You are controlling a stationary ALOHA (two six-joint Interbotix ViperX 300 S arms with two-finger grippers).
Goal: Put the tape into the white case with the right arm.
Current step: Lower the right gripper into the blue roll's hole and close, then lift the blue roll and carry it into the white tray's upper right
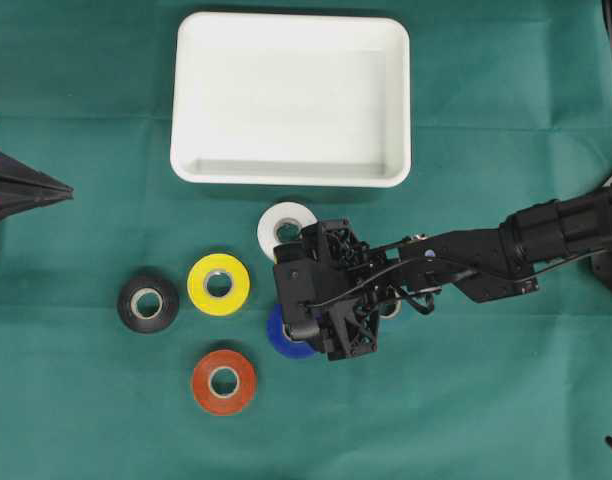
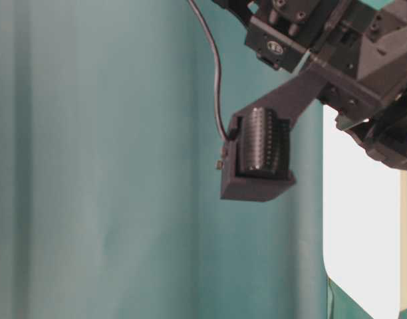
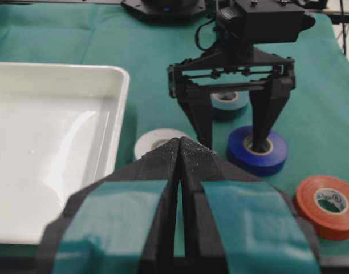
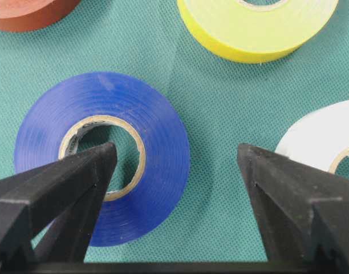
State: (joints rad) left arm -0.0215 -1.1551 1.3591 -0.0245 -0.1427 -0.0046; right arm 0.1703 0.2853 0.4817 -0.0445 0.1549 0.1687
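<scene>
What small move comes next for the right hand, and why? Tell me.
Probably close the right hand on the blue roll. One finger already sits in the roll's core and the other stands outside its wall on the cloth, so the wall lies between open fingers. The white case holds no tape yet, so gripping comes before any carry.

Glossy white plastic case (image 1: 290, 98), matt woven green cloth (image 1: 86, 400) (faintly creased), smooth shiny blue tape (image 4: 100, 154).

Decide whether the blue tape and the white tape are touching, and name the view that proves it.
Apart. The right wrist view shows a strip of green cloth between the blue tape and the white tape.
</scene>
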